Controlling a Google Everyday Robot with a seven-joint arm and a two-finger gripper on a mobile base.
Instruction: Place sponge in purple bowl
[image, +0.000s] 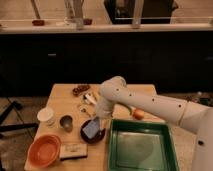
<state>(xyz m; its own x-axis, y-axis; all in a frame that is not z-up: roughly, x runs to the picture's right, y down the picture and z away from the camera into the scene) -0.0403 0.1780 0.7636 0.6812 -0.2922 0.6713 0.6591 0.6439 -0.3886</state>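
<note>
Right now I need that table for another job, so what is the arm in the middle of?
The one-armed robot is reaching down over the purple bowl near the table's front. Its tool sits just above the bowl, and the blue-grey sponge lies tilted inside it. Whether the tool is gripping the sponge cannot be told. An orange bowl, a metal cup and a green tray stand around it.

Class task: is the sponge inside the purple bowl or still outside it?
Inside. The sponge sits tilted within the purple bowl's rim, leaning against its far side. The gripper is just above the bowl, at the sponge's upper end.
</note>
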